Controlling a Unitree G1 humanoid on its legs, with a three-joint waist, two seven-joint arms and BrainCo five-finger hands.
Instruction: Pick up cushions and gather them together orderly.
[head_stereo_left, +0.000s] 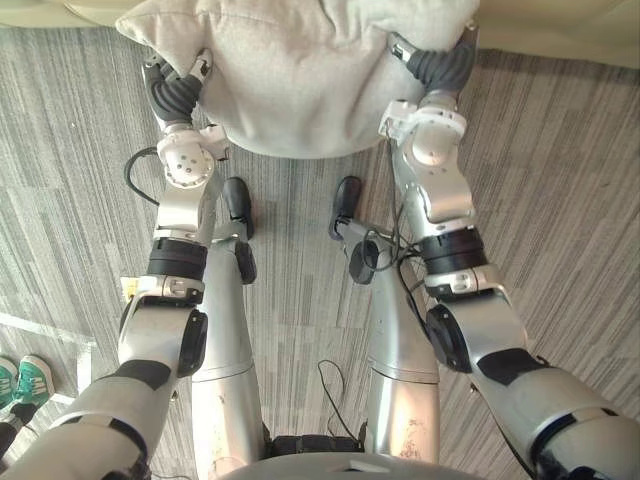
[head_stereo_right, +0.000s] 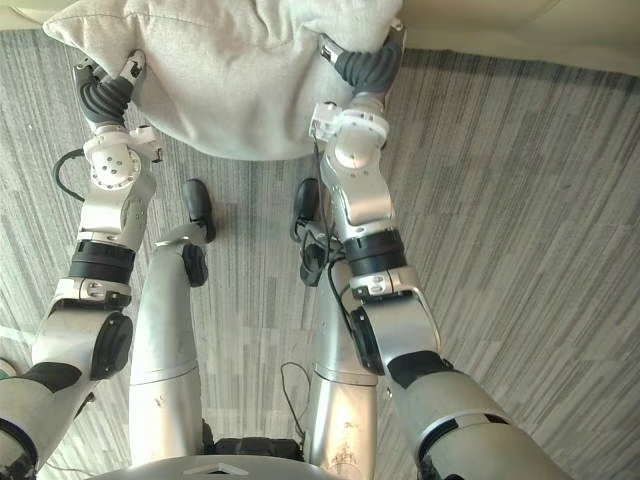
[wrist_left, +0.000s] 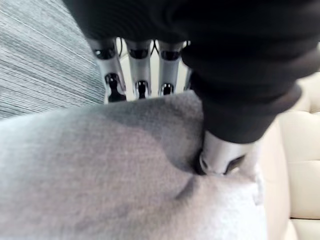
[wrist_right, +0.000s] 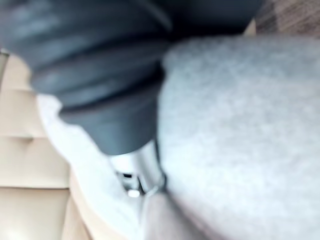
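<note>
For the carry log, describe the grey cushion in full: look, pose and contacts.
The cushion is a large, plump pillow in pale grey, soft woven-looking fabric, with rounded corners and light creases. It is held up between both hands, its lower edge above the striped grey carpet, with a cream sofa just behind it. The left hand pinches one side edge, its thumb dented into the cloth. The right hand presses against the opposite side.

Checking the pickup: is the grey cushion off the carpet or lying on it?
Raised, apparently: left robot hand pinches the cushion, right robot hand on its other side, lower edge overhanging carpet.
</note>
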